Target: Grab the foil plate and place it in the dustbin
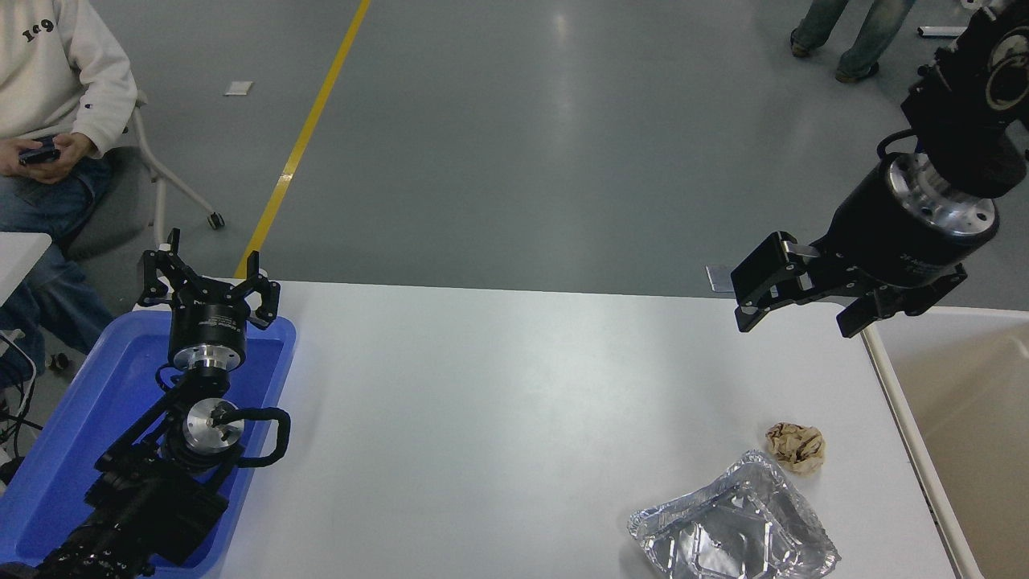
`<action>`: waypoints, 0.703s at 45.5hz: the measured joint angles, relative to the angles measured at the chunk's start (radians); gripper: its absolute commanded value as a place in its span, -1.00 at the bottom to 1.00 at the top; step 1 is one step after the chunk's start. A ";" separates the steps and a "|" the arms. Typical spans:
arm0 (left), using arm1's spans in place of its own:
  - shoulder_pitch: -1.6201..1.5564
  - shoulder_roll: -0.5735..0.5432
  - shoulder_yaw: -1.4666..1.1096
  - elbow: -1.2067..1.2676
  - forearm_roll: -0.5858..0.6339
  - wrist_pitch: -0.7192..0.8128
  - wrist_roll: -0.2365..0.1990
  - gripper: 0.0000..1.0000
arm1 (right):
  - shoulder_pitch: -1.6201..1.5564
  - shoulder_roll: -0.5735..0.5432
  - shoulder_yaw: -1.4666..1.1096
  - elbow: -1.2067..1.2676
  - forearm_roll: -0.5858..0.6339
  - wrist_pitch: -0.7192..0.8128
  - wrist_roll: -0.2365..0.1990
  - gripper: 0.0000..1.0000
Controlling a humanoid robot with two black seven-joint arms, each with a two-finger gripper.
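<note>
Two arms: left gripper (207, 283) parked at 9 o'clock, jaws apart; right gripper (796, 304) jaws apart, empty, should drop toward 5 o'clock onto foil plate (731, 531) rim, avoiding paper ball (795, 447), then dustbin (965, 434).

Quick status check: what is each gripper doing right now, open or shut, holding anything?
Left gripper: open, empty, parked over the blue tray.
Right gripper: open, empty, raised well above the foil plate.

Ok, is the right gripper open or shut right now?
Open. The right gripper hangs over the table's far right side with its two fingers spread apart and nothing between them; the foil plate lies untouched below.
</note>
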 measured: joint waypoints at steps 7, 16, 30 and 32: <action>0.000 0.000 0.000 0.000 0.000 0.000 0.000 0.98 | -0.001 -0.055 -0.003 0.003 -0.038 0.000 0.000 1.00; 0.000 0.000 0.000 0.000 0.000 0.000 0.000 0.98 | -0.023 -0.176 0.003 0.004 -0.131 0.000 0.000 1.00; 0.000 0.000 0.000 0.000 0.000 0.000 0.000 0.98 | -0.222 -0.413 0.099 0.006 -0.383 -0.007 0.001 1.00; 0.000 0.000 0.000 0.000 0.000 0.000 0.000 0.98 | -0.268 -0.448 0.126 0.006 -0.429 -0.018 0.002 1.00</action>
